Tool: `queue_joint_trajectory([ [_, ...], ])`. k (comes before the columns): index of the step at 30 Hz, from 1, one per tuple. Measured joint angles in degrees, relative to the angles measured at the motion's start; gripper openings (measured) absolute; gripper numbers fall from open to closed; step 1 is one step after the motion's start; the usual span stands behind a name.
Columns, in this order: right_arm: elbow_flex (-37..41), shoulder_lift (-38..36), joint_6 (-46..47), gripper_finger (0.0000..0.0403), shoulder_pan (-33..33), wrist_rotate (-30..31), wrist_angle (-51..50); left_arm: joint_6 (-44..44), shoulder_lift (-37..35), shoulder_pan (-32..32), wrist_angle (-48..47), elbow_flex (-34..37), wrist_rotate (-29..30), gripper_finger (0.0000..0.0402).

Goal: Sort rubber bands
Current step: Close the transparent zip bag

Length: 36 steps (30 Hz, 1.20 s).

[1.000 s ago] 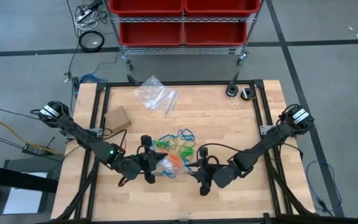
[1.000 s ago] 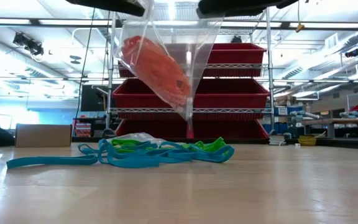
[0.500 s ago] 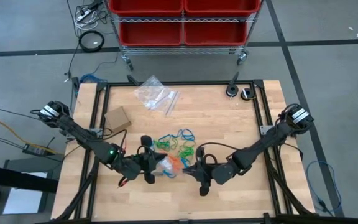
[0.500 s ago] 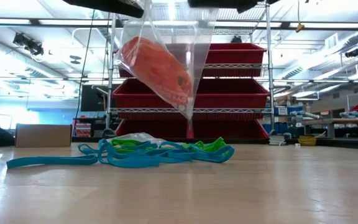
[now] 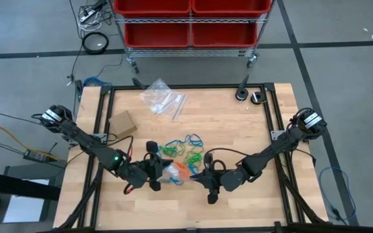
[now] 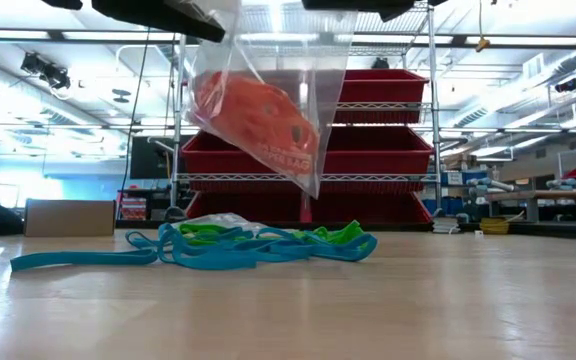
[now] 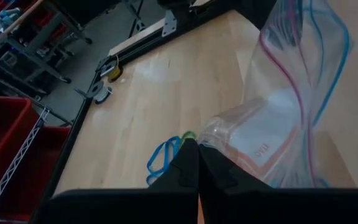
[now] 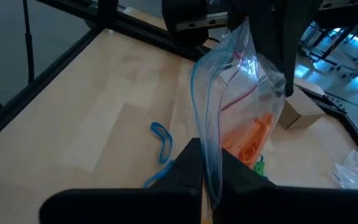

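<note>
Two grippers, left (image 5: 155,169) and right (image 5: 203,177), pinch the clear bag (image 6: 268,90) of orange rubber bands (image 6: 258,115) aloft. Blue and green bands (image 6: 258,243) lie below on the table (image 5: 238,129); next we judge sealing necessary.

- Left arm is reaching inward over the table; left gripper (image 5: 158,172) is clamping shut.
- Right arm is reaching inward opposite; right gripper (image 5: 198,176) is clamping shut.

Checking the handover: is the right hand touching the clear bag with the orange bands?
Touching. The right wrist view shows the right hand shut on the edge of the clear bag, the plastic pinched between its fingers; the orange bands sit inside.
</note>
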State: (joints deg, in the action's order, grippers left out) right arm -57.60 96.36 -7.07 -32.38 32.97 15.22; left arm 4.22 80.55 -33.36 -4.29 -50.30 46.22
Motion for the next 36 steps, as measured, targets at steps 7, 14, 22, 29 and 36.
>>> queue_joint_trajectory([
  [7,0.00,0.00,1.73,0.0000,0.00,-1.28,-0.99,-0.13,0.00,0.00,-1.28,0.00,-3.00,0.0003],
  [14,0.00,0.00,6.64,0.0000,0.75,-1.74,-3.86,-2.25,0.00,-0.15,-5.52,-0.43,-8.53,0.0049],
  [22,-1.45,0.00,15.43,0.0000,2.84,-6.87,-9.69,-9.46,0.02,-0.39,-22.45,-6.59,-8.90,0.0172],
  [29,-11.15,0.00,18.18,0.0000,4.95,-14.62,-24.29,-9.31,0.02,-0.39,-34.81,-15.63,-8.82,0.0231],
  [36,-21.68,0.00,17.54,0.0000,6.44,-17.33,-38.13,-12.28,0.00,-0.50,-55.14,-26.70,-4.32,0.0232],
])
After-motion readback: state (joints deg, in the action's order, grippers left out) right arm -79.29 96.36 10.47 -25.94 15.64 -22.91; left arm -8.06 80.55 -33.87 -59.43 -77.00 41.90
